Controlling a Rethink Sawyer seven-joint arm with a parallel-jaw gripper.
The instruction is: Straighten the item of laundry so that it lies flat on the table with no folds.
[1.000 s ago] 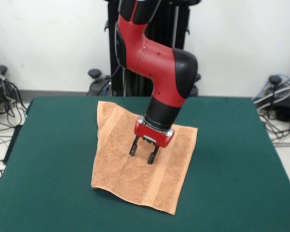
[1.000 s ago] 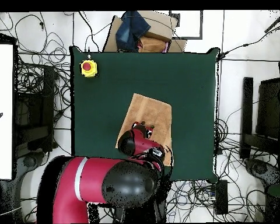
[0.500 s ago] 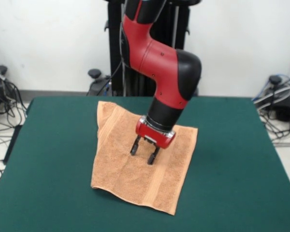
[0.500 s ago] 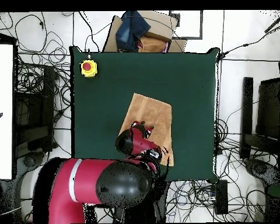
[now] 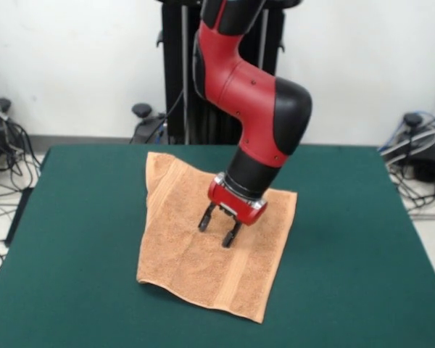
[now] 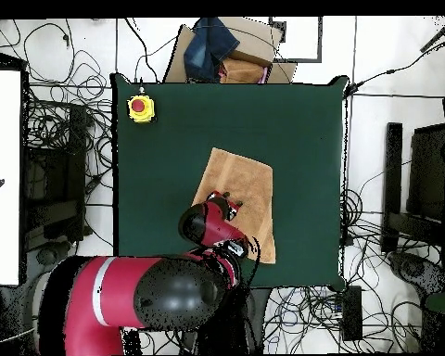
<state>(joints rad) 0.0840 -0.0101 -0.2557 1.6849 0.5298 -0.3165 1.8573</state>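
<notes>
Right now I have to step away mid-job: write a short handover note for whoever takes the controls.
End effector: open, empty, fingers apart just above the middle of the towel, gripping nothing.
Towel: spread near the middle of the table, set at an angle to its edges.
Done: most of the cloth lies flat.
Left: the far left corner by the robot's side in the front view is doubled over, and the near left edge looks slightly lifted. Both need smoothing out.

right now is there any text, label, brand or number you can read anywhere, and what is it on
None: no readable text in either view.
The towel shows only plain woven bands, no tag.
The arm and hand show no legible marking.
The yellow box with a red button on the table carries no readable label.
</notes>
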